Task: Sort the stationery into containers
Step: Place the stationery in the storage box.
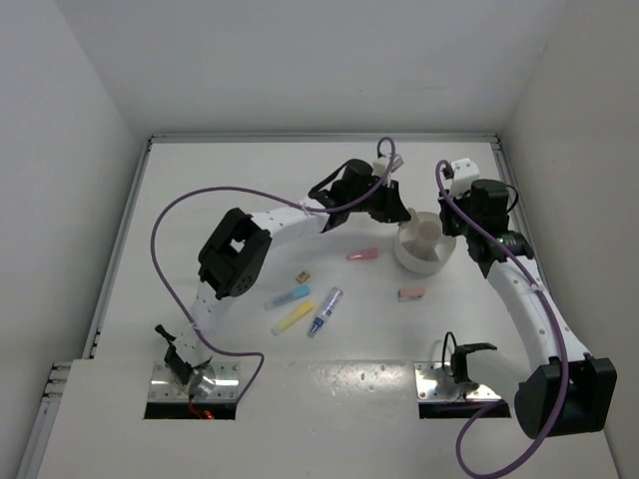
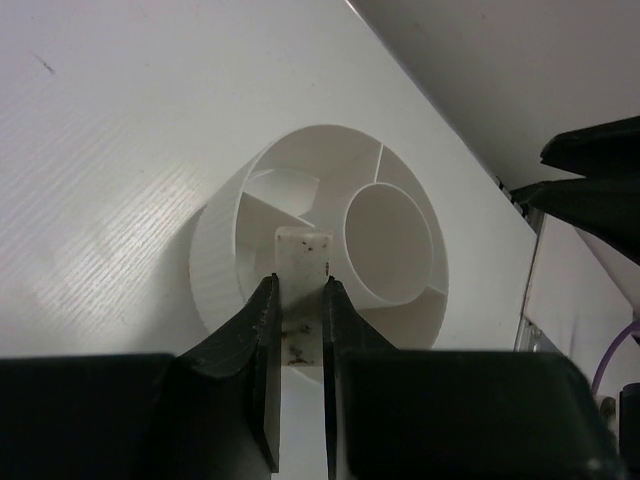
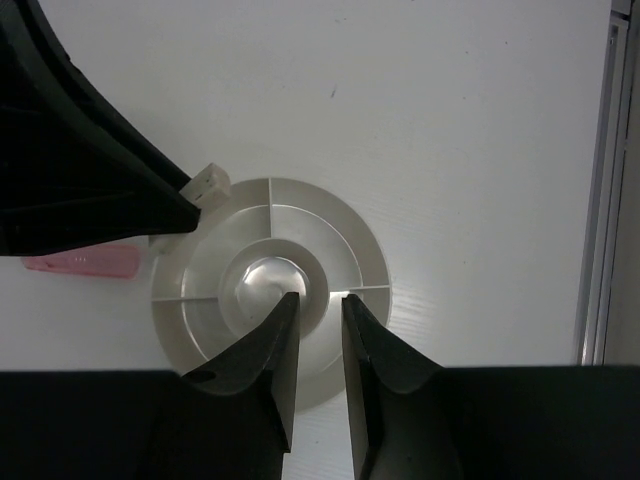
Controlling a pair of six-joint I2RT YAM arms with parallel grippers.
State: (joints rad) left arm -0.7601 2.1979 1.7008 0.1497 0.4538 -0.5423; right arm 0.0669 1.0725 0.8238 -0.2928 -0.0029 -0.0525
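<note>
One pale block [image 2: 302,250] pinched by left end effector [image 2: 299,292] over bowl [image 2: 215,262]; right end effector [image 3: 317,300] narrow, grip unclear.

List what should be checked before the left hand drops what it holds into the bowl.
1. The left hand has a firm grip on the eraser block: ok, the block is pinched between both fingers.
2. The block is over the white bowl, inside its rim: ok in the left wrist view.
3. Which compartment lies under the block: cannot tell.
4. The right hand is out of the drop path: ok, it is over the bowl's right edge, apart from the block.
5. The right hand is steadying the bowl: no, its fingers are close together above it, without contact.
6. The bowl is upright: ok.
</note>
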